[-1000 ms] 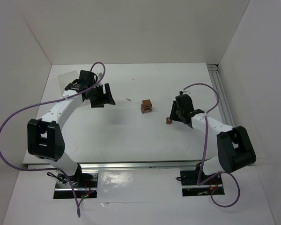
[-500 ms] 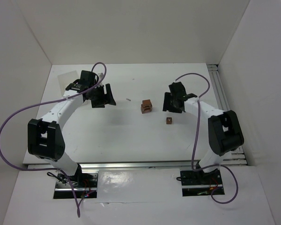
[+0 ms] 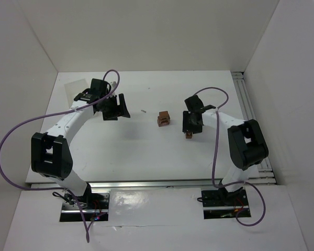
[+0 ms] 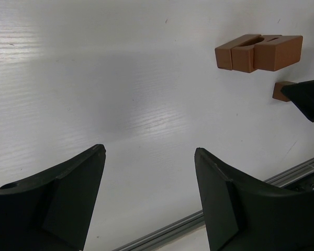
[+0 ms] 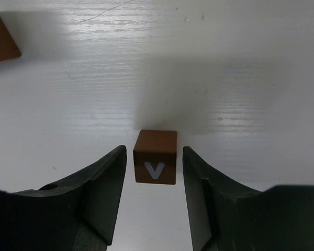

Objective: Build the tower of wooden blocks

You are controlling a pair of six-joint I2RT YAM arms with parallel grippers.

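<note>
End effector point(image 5: 154, 156) newly astride one cube point(image 5: 155, 164)

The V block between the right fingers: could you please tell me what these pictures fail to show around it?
- Top external: V block partly covered by the right fingers.
- Right wrist: tower cut by the left edge; only a corner shows.
- Left wrist: the right fingers hide half that block; the tower's block count is unclear.
</note>
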